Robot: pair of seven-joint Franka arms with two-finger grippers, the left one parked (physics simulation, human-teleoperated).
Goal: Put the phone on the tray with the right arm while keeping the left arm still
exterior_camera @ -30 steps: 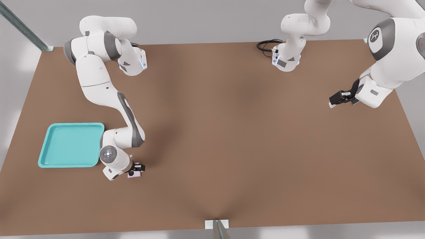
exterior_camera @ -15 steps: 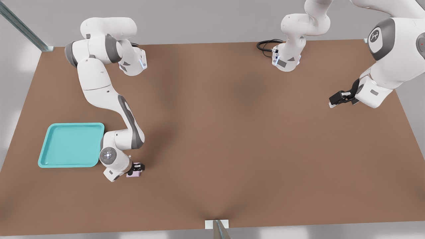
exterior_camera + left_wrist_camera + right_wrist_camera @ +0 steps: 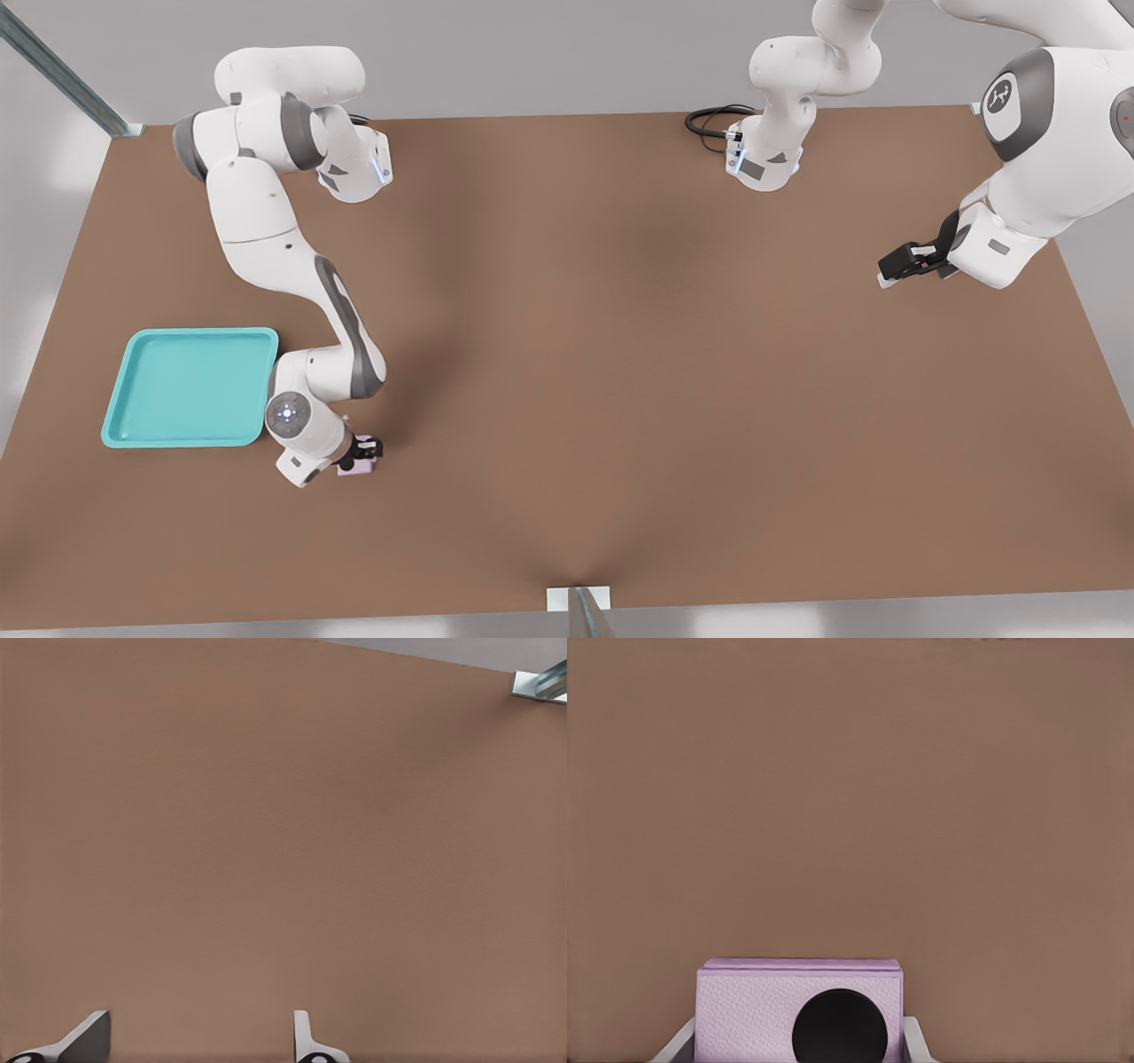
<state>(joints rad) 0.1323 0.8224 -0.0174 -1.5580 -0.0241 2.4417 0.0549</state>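
The pale pink phone [image 3: 357, 469] sits low over the brown table, just off the front view's right of the turquoise tray [image 3: 177, 390]. My gripper [image 3: 364, 451] is at the phone, below the glowing wrist disc, and is shut on it. In the right wrist view the phone [image 3: 753, 1010] shows one black lens, and a pale fingertip [image 3: 678, 1047] presses against each of its sides. My gripper [image 3: 799, 1051] holds it with bare table beyond. Nothing lies in the tray.
The brown table [image 3: 620, 354] fills the scene. A black cable [image 3: 709, 120] coils at the far edge by the parked arm's base. A metal bracket [image 3: 578, 601] sits at the near edge, and a rail [image 3: 62, 75] crosses the far corner at the front view's left.
The wrist and the phone have shifted slightly toward the tray. The upper arm links have turned a little.
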